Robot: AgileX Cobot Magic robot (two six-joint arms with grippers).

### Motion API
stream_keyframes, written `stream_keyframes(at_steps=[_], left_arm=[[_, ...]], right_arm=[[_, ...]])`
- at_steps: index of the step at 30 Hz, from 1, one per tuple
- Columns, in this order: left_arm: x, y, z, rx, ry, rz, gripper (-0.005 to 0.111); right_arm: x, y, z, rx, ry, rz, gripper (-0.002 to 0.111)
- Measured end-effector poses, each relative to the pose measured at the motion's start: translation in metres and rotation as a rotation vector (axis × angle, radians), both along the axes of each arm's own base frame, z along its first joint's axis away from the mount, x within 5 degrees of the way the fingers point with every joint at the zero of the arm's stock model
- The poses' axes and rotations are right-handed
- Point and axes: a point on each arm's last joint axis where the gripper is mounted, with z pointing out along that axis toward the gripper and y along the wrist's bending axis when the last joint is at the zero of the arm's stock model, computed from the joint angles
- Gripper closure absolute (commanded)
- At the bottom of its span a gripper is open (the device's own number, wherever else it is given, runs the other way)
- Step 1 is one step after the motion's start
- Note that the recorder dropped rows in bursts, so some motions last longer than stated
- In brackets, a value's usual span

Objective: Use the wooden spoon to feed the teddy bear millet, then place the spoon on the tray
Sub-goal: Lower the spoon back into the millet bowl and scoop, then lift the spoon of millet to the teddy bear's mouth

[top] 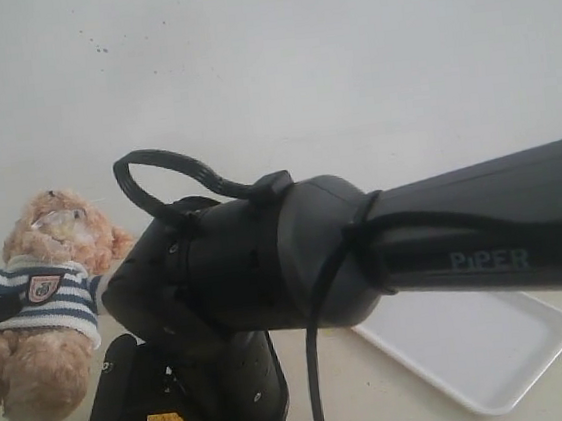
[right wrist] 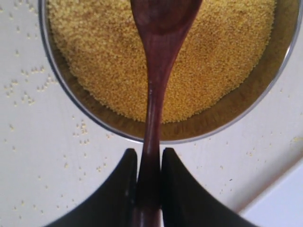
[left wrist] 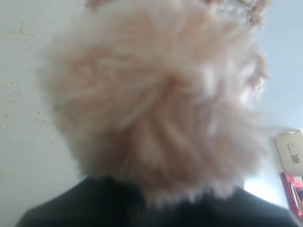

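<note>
While the wooden spoon (right wrist: 154, 85) hangs over the millet (right wrist: 94, 56), step in hand: most likely the scoop, step 1 of 3, with feeding and tray placement not yet done.
Right gripper (right wrist: 149, 157): its 2 jaws are pinched tight on the thin handle, with no gap showing on either side.
Spoon bowl: it sits over the yellow grains and looks dark and unloaded. Whether it touches the mound cannot be told.
Metal bowl (right wrist: 227, 118): well filled, with loose grains (right wrist: 28, 94) scattered on the table beside it.
Teddy bear (top: 49, 295): sitting upright at 9 o'clock in the exterior view, face toward the camera.
Left gripper (left wrist: 123, 208): pressed up against the bear's fur, which fills its camera. Its fingers are hidden, but they are closed to a small gap, most likely holding the bear.
Tray (top: 487, 350): at 4 o'clock in the exterior view, partly behind the right arm (top: 445, 243), with nothing on the part that shows.
Next move: probably dip and level the spoon, then lift slowly and carry it toward 9 o'clock to the bear's muzzle.
Risk: any tilt on the way would likely spill more grains.
</note>
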Motion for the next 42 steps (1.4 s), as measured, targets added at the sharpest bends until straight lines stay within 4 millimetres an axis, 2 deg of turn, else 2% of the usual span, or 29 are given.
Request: stream_keyframes(at_steps=[8, 11, 17, 26, 30, 36, 42], left_arm=[[0.000, 0.000, 0.000, 0.000, 0.000, 0.000, 0.103], [0.000, -0.001, 0.001, -0.006, -0.004, -0.005, 0.103], [0.000, -0.002, 0.002, -0.019, -0.013, -0.017, 0.103], [0.000, -0.002, 0.002, -0.019, -0.013, -0.017, 0.103], [-0.004, -0.005, 0.001, -0.015, 0.001, -0.077, 0.103], [-0.015, -0.012, -0.006, -0.028, 0.099, -0.167, 0.103], [-0.027, -0.017, -0.012, -0.071, 0.170, -0.208, 0.103]], right_arm=[[-0.001, 0.000, 0.000, 0.002, 0.016, -0.006, 0.108], [-0.001, -0.003, 0.008, 0.029, 0.025, -0.023, 0.108], [0.019, -0.024, 0.021, 0.137, 0.153, -0.157, 0.108], [0.036, -0.056, 0.040, 0.252, 0.363, -0.256, 0.108], [0.043, -0.065, 0.048, 0.288, 0.338, -0.274, 0.108], [0.041, -0.069, 0.075, 0.384, 0.255, -0.258, 0.108], [0.050, -0.062, 0.088, 0.500, 0.151, -0.244, 0.108]])
